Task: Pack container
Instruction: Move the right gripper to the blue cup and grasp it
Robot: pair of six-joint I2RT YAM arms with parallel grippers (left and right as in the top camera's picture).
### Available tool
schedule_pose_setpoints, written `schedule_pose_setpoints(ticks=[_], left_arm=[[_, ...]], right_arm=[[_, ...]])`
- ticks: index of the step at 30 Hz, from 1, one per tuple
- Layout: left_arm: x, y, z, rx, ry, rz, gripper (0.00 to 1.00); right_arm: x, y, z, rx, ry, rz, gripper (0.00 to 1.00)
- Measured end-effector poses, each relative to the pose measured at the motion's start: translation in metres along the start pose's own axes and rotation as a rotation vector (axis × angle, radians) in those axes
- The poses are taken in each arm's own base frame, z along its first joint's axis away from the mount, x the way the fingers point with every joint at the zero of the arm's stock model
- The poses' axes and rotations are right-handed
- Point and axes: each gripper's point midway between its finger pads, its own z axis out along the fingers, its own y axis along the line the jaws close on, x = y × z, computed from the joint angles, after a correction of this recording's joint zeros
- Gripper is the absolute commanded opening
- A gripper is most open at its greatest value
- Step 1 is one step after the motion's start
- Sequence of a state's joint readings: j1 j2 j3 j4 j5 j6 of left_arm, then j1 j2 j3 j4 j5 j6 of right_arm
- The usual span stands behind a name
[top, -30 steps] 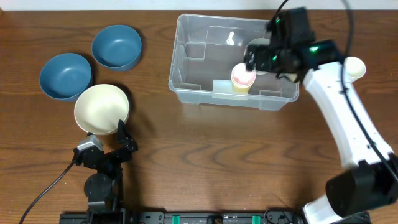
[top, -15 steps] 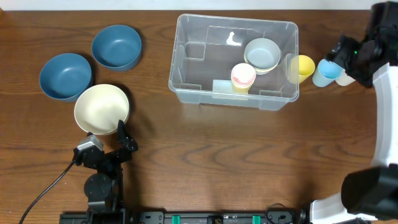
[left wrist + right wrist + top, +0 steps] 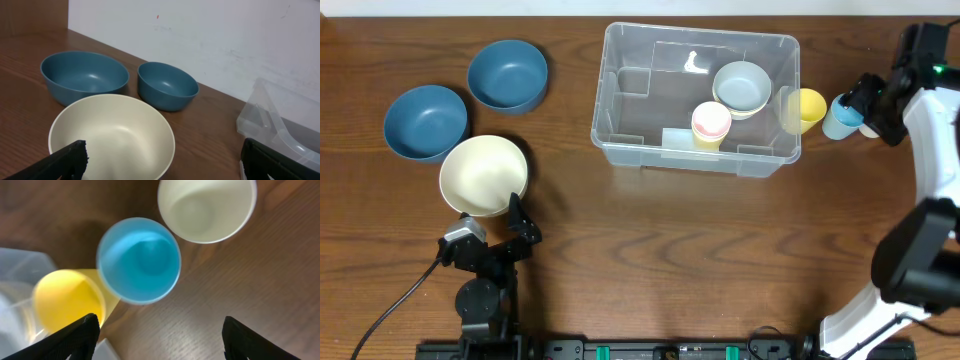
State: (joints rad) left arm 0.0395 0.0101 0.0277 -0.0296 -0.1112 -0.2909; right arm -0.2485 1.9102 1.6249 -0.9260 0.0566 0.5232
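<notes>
The container (image 3: 610, 95) stands at the bench's far middle, holding a pale bowl (image 3: 741, 87) and a pink cup (image 3: 711, 122). Under half packed, I judge. Outside it wait a yellow cup (image 3: 808, 108), blue cup (image 3: 138, 260), white cup (image 3: 207, 207), cream bowl (image 3: 484, 175) and two blue bowls. The right fingers (image 3: 75, 337) hover spread and empty above the blue cup; the left fingers (image 3: 65, 160) gape, empty.

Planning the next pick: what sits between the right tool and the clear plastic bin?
Overhead shows a light blue cup by the right tool, then a yellow cup beside the clear bin.
</notes>
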Motion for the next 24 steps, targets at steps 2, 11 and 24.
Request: schedule_pose_setpoints(ticks=[2,11,24], left_arm=[[0.0,0.0,0.0,0.0,0.0,0.0,0.98],[0.0,0.0,0.0,0.0,0.0,0.0,0.98],[0.0,0.0,0.0,0.0,0.0,0.0,0.98]], right_arm=[[0.004,-0.003,0.017,0.019,0.03,0.008,0.75],[0.03,-0.019,0.067,0.098,0.16,0.023,0.19],[0.029,-0.038,0.021,0.11,0.161,0.043,0.05]])
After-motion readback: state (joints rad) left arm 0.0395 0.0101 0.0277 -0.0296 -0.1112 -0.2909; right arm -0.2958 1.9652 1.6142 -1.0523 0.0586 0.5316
